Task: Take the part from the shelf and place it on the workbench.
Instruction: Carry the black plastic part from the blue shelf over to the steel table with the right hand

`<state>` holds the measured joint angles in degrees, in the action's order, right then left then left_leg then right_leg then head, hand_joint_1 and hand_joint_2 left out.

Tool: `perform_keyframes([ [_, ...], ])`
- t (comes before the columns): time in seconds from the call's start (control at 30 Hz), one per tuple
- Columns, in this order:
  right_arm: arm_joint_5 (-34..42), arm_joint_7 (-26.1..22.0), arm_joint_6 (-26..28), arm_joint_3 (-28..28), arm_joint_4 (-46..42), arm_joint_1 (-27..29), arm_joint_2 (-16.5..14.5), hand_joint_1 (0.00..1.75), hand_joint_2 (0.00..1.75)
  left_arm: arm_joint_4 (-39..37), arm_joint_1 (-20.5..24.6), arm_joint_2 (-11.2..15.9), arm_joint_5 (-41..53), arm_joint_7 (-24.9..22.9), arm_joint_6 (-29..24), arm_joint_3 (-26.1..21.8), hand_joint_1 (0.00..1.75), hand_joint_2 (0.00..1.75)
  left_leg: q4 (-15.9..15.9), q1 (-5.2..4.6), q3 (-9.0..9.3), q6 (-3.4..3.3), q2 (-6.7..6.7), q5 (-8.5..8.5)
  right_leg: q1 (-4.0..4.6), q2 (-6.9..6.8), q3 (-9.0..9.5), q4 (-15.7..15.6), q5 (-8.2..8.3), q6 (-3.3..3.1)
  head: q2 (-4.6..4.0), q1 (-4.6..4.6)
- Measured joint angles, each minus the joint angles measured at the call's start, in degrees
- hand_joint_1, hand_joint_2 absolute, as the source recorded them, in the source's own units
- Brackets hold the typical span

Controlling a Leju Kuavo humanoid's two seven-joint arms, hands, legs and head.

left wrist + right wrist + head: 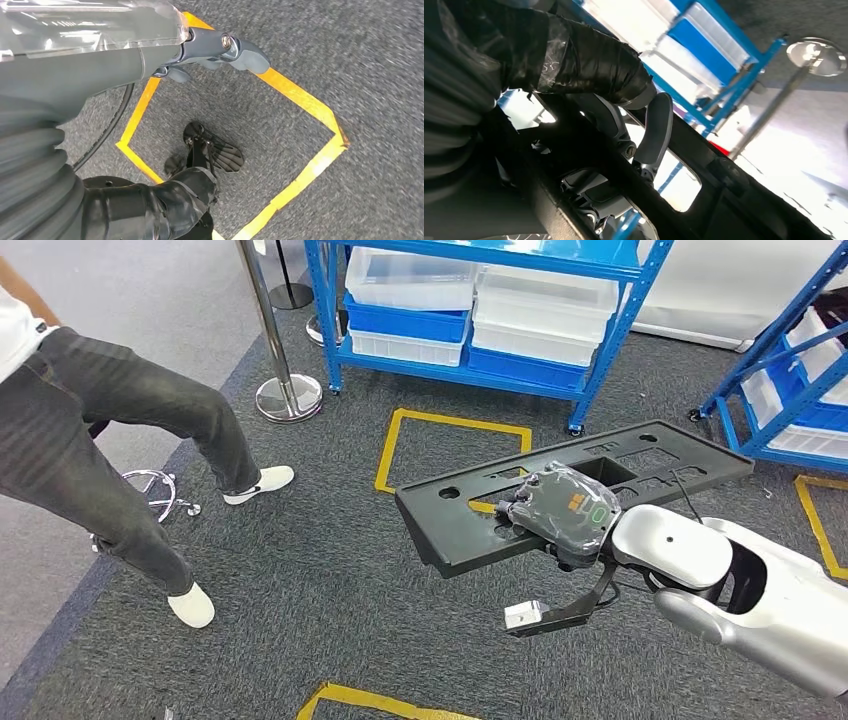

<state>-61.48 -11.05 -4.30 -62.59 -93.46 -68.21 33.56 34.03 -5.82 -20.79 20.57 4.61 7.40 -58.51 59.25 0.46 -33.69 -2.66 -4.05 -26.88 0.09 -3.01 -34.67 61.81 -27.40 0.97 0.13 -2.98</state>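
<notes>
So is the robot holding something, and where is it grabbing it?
Yes. Its right hand holds the long black part, gripping it along one long edge, near the middle. Its left hand holds nothing.

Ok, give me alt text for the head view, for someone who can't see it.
The robot's right hand holds a long black plastic part level above grey carpet marked with yellow tape squares. A blue shelf rack with bins stands behind, and a person's legs stride past on the left.
</notes>
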Motion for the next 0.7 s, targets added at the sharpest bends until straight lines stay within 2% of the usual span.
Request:
perform_keyframes([
  [0.07, -0.04, 0.11, -0.08, 0.15, 0.04, -0.21, -0.23, 1.75, 1.75, -0.06, 0.09, -0.03, 0.0, 0.01, -0.01, -0.1, 0.0, 1.75, -0.02, -0.22, -0.02, 0.44, -1.02, 0.04, 0.71, -1.08, 1.07, -2.86, 0.45, -0.75, 0.0, -0.03],
  [0.1, -0.04, 0.13, -0.1, 0.2, 0.08, -0.24, -0.33, 1.75, 1.75, -0.08, 0.13, -0.02, 0.0, 0.0, -0.02, -0.15, 0.0, 1.75, -0.08, -0.29, 0.01, 0.73, -1.6, 0.08, 0.83, -0.46, 0.88, -2.95, 0.67, -1.0, 0.0, -0.04],
  [0.13, -0.04, 0.13, -0.13, 0.22, 0.11, -0.21, -0.36, 1.75, 1.75, -0.1, 0.18, -0.02, -0.01, 0.0, -0.02, -0.18, 0.0, 1.75, -0.09, -0.32, -0.01, 1.02, -1.99, -0.05, 0.61, 0.26, 0.88, -3.26, 0.96, -1.27, 0.0, -0.07],
  [0.17, -0.04, 0.13, -0.15, 0.25, 0.14, -0.18, -0.39, 1.75, 1.75, -0.12, 0.22, 0.01, -0.01, 0.0, -0.02, -0.2, 0.0, 1.75, 0.15, -0.28, -0.03, 1.34, -1.65, -0.36, 0.42, 0.81, 0.96, -3.66, 1.27, -1.52, 0.0, -0.09],
  [0.23, -0.05, 0.11, -0.17, 0.33, 0.17, -0.19, -0.61, 1.75, 1.75, -0.16, 0.25, 0.1, -0.01, 0.01, -0.04, -0.27, 0.0, 1.75, 3.39, -0.14, -1.35, 1.81, 1.1, -2.7, -0.08, 1.95, 1.12, -4.46, 1.99, -2.17, -0.01, -0.15],
  [0.27, -0.07, 0.11, -0.18, 0.36, 0.2, -0.19, -0.74, 1.75, 1.75, -0.17, 0.23, 0.15, -0.01, 0.01, -0.05, -0.32, 0.0, 1.75, 6.66, -0.03, -2.69, 1.96, 2.62, -4.56, -0.1, 2.5, 0.99, -4.55, 2.16, -2.36, -0.01, -0.15],
  [0.3, -0.08, 0.1, -0.19, 0.37, 0.24, -0.13, -0.84, 1.75, 1.75, -0.2, 0.19, 0.18, -0.01, 0.01, -0.06, -0.39, 0.0, 1.75, 10.6, 0.02, -4.44, 2.07, 3.57, -6.53, -0.16, 3.19, 0.79, -4.51, 2.29, -2.52, -0.01, -0.15],
  [0.33, -0.09, 0.08, -0.19, 0.36, 0.27, 0.02, -0.86, 1.75, 1.75, -0.22, 0.14, 0.2, -0.01, 0.01, -0.07, -0.45, 0.0, 1.75, 13.89, 0.07, -5.9, 2.2, 3.83, -7.8, -0.17, 3.92, 0.6, -4.42, 2.36, -2.54, -0.01, -0.14],
  [0.37, -0.09, 0.05, -0.19, 0.35, 0.31, 0.22, -0.88, 1.75, 1.75, -0.26, 0.11, 0.22, -0.02, 0.0, -0.09, -0.49, 0.0, 1.75, 15.62, 0.12, -6.62, 2.32, 3.87, -8.03, -0.18, 4.7, 0.46, -4.27, 2.4, -2.53, 0.0, -0.13],
  [0.4, -0.11, 0.03, -0.19, 0.34, 0.36, 0.39, -0.9, 1.75, 1.75, -0.28, 0.09, 0.24, -0.02, 0.0, -0.12, -0.52, 0.0, 1.75, 15.16, 0.18, -6.29, 2.4, 3.92, -7.08, -0.22, 5.52, 0.33, -4.05, 2.4, -2.48, 0.0, -0.12],
  [0.43, -0.18, 0.02, -0.2, 0.33, 0.4, 0.51, -0.95, 1.75, 1.75, -0.3, 0.1, 0.26, -0.02, 0.0, -0.15, -0.53, 0.0, 1.75, 12.57, 0.27, -4.96, 2.44, 4.14, -5.22, -0.28, 6.33, 0.2, -3.72, 2.34, -2.37, 0.0, -0.13],
  [0.47, -0.3, 0.05, -0.22, 0.32, 0.45, 0.58, -1.08, 1.75, 1.75, -0.31, 0.07, 0.28, -0.05, 0.0, -0.18, -0.53, 0.0, 1.75, 8.76, 0.45, -3.14, 2.45, 5.1, -3.26, -0.37, 7.11, 0.01, -3.3, 2.21, -2.17, 0.0, -0.13],
  [0.5, -0.51, 0.11, -0.26, 0.31, 0.51, 0.58, -1.26, 1.75, 1.75, -0.32, 0.02, 0.3, -0.11, 0.01, -0.21, -0.53, 0.0, 1.75, 5.23, 0.67, -1.49, 2.44, 6.66, -1.98, -0.37, 7.85, -0.35, -2.75, 2.05, -1.89, -0.01, -0.12],
  [0.57, -0.99, 0.28, -0.51, 0.26, 0.71, 0.6, -1.96, 1.75, 1.75, -0.34, -0.07, 0.3, -0.39, 0.01, -0.26, -0.51, 0.0, 1.75, 1.55, 0.98, 0.13, 2.23, 9.0, -1.34, -0.47, 9.35, -1.34, -1.93, 2.03, -1.1, 0.0, -0.07],
  [0.6, -1.16, 0.35, -0.66, 0.23, 0.86, 0.63, -2.3, 1.75, 1.75, -0.36, -0.04, 0.3, -0.58, 0.01, -0.33, -0.5, 0.0, 1.75, 1.36, 0.94, 0.21, 2.07, 9.06, -1.54, -0.55, 10.15, -1.78, -1.8, 2.2, -0.66, 0.0, -0.06],
  [0.63, -1.26, 0.42, -0.78, 0.22, 1.03, 0.65, -2.61, 1.75, 1.75, -0.37, 0.05, 0.27, -0.74, 0.01, -0.4, -0.48, 0.0, 1.75, 1.22, 0.95, 0.24, 1.75, 8.29, -1.42, -0.67, 11.0, -2.07, -1.86, 2.48, -0.22, 0.0, -0.06],
  [0.67, -1.3, 0.46, -0.83, 0.22, 1.16, 0.66, -2.82, 1.75, 1.75, -0.39, 0.14, 0.2, -0.87, 0.0, -0.49, -0.45, 0.0, 1.75, 0.94, 0.96, 0.35, 1.4, 7.45, -1.22, -0.68, 10.81, -2.28, -1.76, 2.48, 0.14, -0.01, -0.04],
  [0.7, -1.33, 0.5, -0.86, 0.21, 1.27, 0.59, -2.93, 1.75, 1.75, -0.4, 0.19, 0.15, -0.97, -0.01, -0.61, -0.42, 0.0, 1.75, 0.59, 1.04, 0.5, 1.0, 6.61, -1.0, -0.61, 9.74, -2.69, -1.08, 2.02, 0.45, -0.01, 0.19],
])
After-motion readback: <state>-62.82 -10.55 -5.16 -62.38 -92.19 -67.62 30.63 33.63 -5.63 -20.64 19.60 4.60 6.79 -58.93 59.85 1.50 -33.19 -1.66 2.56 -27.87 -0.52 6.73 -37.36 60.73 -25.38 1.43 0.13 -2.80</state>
